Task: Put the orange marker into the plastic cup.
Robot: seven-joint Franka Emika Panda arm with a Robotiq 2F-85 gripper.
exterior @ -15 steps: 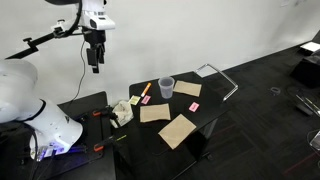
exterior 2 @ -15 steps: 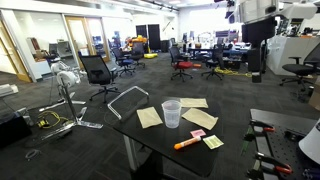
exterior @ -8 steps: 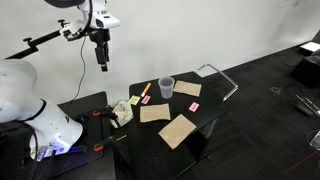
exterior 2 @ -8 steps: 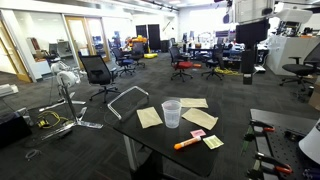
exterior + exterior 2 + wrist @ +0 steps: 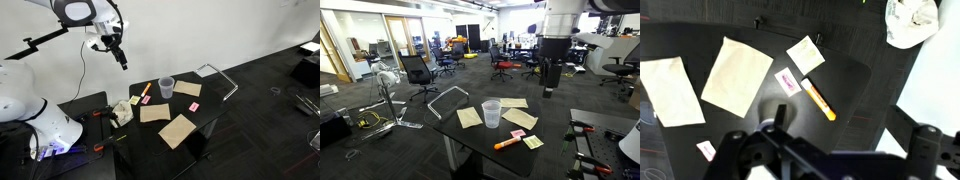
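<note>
The orange marker [image 5: 146, 90] lies flat on the black table [image 5: 205, 108], just beside the plastic cup [image 5: 166, 87], which stands upright. Both also show in an exterior view: the marker [image 5: 508, 143] near the table's front edge and the cup [image 5: 491, 113]. In the wrist view the marker [image 5: 820, 100] lies to the right of the cup [image 5: 773, 106], seen from above. My gripper [image 5: 122, 60] hangs in the air above and to the side of the table [image 5: 549, 88], apart from both. Its jaws stand wide apart and empty in the wrist view [image 5: 854, 124].
Tan paper sheets [image 5: 155, 113] [image 5: 178, 130] and small pink cards [image 5: 787, 82] lie on the table, and a crumpled white cloth [image 5: 910, 20] lies beside it. A yellow note [image 5: 532, 142] lies by the marker. A metal frame [image 5: 445, 98] and office chairs stand on the floor beyond.
My arm has swung toward the table and come lower; the gripper points nearly straight down. The marker and cup have not moved.
</note>
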